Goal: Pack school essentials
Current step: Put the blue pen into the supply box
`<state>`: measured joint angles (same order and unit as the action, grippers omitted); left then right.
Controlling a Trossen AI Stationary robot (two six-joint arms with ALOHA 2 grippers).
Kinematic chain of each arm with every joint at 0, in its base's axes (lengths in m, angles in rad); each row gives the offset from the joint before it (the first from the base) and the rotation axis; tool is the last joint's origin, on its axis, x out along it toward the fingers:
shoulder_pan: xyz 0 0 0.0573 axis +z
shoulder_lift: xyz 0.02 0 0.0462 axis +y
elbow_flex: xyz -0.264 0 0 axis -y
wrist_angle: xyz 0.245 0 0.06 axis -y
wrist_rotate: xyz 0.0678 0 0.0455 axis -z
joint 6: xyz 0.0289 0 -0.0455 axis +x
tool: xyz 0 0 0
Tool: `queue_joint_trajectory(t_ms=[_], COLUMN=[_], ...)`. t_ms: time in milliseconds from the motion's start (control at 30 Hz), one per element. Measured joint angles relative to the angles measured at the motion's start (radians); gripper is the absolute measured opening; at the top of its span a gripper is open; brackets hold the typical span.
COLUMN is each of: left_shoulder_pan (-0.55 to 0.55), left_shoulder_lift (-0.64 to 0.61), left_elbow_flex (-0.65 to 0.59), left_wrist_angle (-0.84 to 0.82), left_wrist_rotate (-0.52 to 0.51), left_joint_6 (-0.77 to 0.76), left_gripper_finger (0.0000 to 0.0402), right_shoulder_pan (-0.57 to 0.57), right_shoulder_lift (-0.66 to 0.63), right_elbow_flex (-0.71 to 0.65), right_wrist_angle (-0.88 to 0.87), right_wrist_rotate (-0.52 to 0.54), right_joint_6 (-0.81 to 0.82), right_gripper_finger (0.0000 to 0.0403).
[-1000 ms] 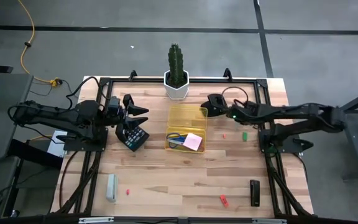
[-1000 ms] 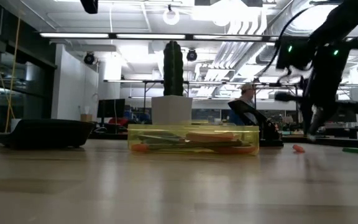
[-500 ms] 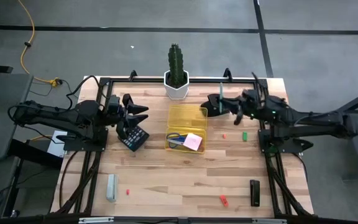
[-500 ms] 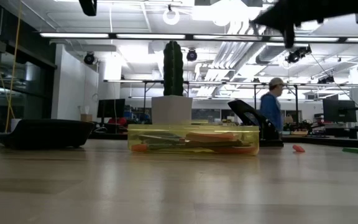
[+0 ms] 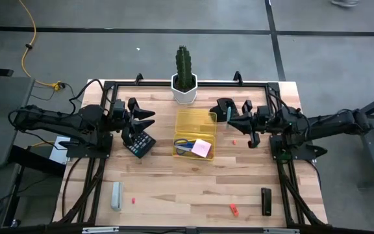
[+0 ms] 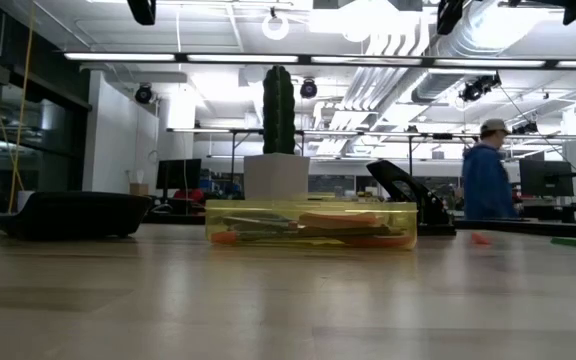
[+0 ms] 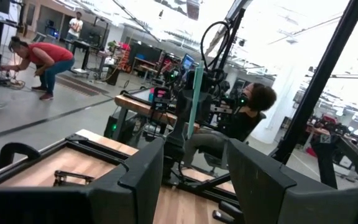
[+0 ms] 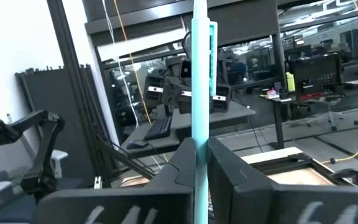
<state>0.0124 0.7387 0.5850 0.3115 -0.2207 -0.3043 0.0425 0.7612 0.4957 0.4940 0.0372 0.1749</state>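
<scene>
While the right arm reaches in over the right half of the wooden table (image 5: 174,188), its right gripper (image 5: 228,116) sits just right of the clear yellow plastic box (image 5: 196,121), with both dark fingers (image 8: 229,163) clamped on a thin teal pen (image 8: 201,74). From that wrist camera the pen stands straight up between the closed fingers, well clear of the table, probably so it can be carried over the box wall and lowered inside.

Blue-handled scissors (image 5: 185,143) and a square pink sticky-note pad (image 5: 202,147) lie in the box's near end. At table height, the box shows a flat layer of items along its bottom.

Unpacked pieces remain scattered: a small red piece (image 5: 234,140) right of the box, a red clip-like piece (image 5: 234,209) and a dark oblong item (image 5: 266,201) toward the near right, and a grey eraser-like block (image 5: 115,195) beside a tiny red bit (image 5: 134,200) toward the near left.

The left gripper (image 5: 147,119) waits left of the box, above a dark calculator (image 5: 139,143), fingers (image 7: 143,174) spread apart and holding nothing.

A green cactus in a white pot (image 5: 184,82) stands at the far edge, behind the box.
</scene>
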Motion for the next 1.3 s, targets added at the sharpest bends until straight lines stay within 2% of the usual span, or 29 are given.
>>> queue_joint_trajectory(t_ms=[533,667,800,933,1133,1300], left_shoulder_pan=[0.000,0.000,0.000,0.000,0.000,0.000], left_shoulder_lift=[0.000,0.000,0.000,0.000,0.000,0.000], left_elbow_flex=[0.000,0.000,0.000,0.000,0.000,0.000], left_wrist_angle=[0.000,0.000,0.000,0.000,0.000,0.000], left_wrist_rotate=[0.000,0.001,0.008,0.008,0.008,0.009], left_joint_6=[0.000,-0.006,-0.007,-0.007,-0.007,-0.007], left_gripper_finger=[0.0168,0.0168,0.0168,0.0168,0.0168,0.0168], right_shoulder_pan=[0.000,0.000,0.000,-0.012,-0.032,-0.044], right_shoulder_lift=[-0.001,0.046,0.185,0.380,0.669,0.865], right_elbow_flex=[0.000,0.004,0.088,0.245,0.481,0.605], right_wrist_angle=[0.040,0.065,-0.011,-0.256,-0.685,-0.866], right_wrist_rotate=[0.000,0.017,0.014,-0.008,-0.039,-0.039], right_joint_6=[0.008,0.109,0.134,0.128,0.001,-0.122], right_gripper_finger=[0.0000,0.0000,0.0000,0.0000,0.0000,0.0000])
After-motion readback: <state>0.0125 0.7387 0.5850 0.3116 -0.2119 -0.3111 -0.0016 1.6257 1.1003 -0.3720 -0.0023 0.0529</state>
